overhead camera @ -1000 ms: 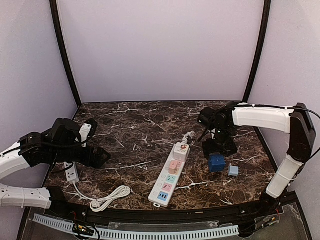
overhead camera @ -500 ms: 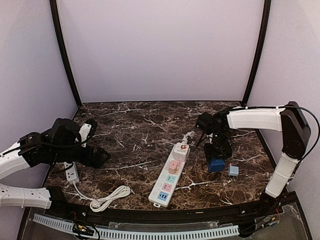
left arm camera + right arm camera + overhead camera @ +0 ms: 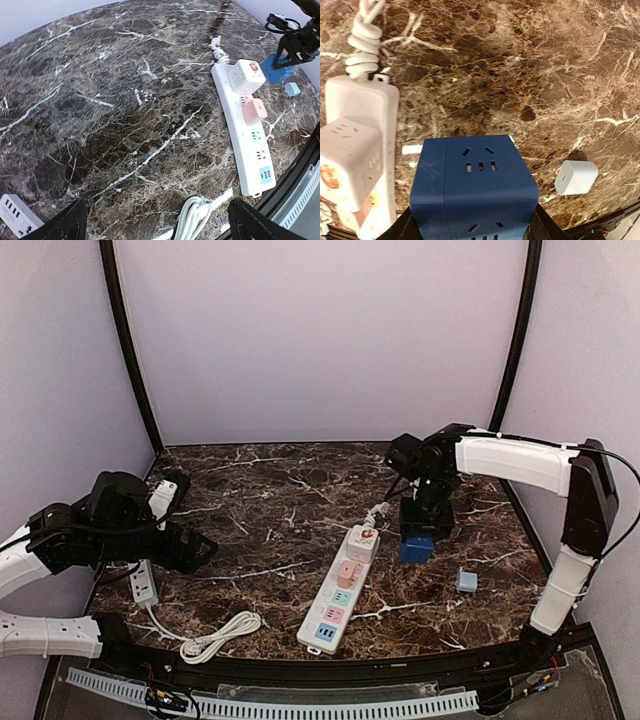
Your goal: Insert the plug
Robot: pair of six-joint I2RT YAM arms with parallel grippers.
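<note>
Top view: holds blue cube plug (image 3: 417, 548) at centre right in right gripper (image 3: 418, 536), jaws closed on two opposite sides; cannot tell whether lifted clear of marble table (image 3: 270, 510). Sits just right of the upper end of white power strip (image 3: 333, 608), near white cube adapter (image 3: 362, 543) and pink plug (image 3: 348, 573) seated there. Leaves left gripper (image 3: 197, 552) idle at left, near small white strip (image 3: 145, 586) and coiled cable (image 3: 218, 632).

Left wrist view: shows fingers spread wide at the bottom corners, nothing between. Free sockets toward the lower end of the power strip.

Right wrist view: fills the lower middle with the cube, fingers (image 3: 400, 227) on its flanks; hides the pins underneath. Looks rigid, boxy, fairly light, smooth plastic, so apt to slip or twist; best held on flat sides, as now. Worth watching: adapter at left edge crowding the nearest socket, pale-blue charger (image 3: 576, 177) lying at right.
</note>
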